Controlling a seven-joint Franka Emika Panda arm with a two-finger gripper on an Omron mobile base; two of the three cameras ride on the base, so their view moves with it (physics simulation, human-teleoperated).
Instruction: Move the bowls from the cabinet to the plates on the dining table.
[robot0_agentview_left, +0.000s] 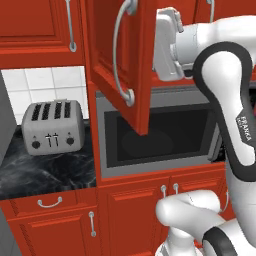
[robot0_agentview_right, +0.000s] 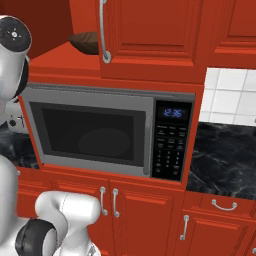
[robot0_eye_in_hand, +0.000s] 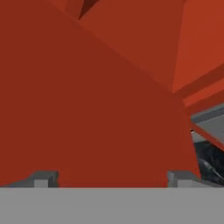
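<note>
The red cabinet (robot0_agentview_right: 55, 60) above the microwave stands open, its door (robot0_agentview_left: 117, 65) swung out toward me. A wide dark brown wood-grain bowl (robot0_agentview_right: 86, 42) sits on the cabinet's red shelf, partly hidden by the closed neighbouring door. My hand (robot0_agentview_left: 167, 45) is raised beside the open door, at the cabinet's opening. In the hand view my gripper (robot0_eye_in_hand: 112, 179) is open, its fingertips (robot0_eye_in_hand: 41, 179) far apart with nothing between them and a red panel close ahead. The plates and the dining table are out of view.
A microwave (robot0_agentview_right: 95, 130) is built in under the cabinet. A silver toaster (robot0_agentview_left: 52, 127) stands on the black marble counter (robot0_agentview_left: 45, 172) to the left. Red drawers and doors (robot0_agentview_right: 125, 215) run below. More counter (robot0_agentview_right: 222, 160) lies to the right.
</note>
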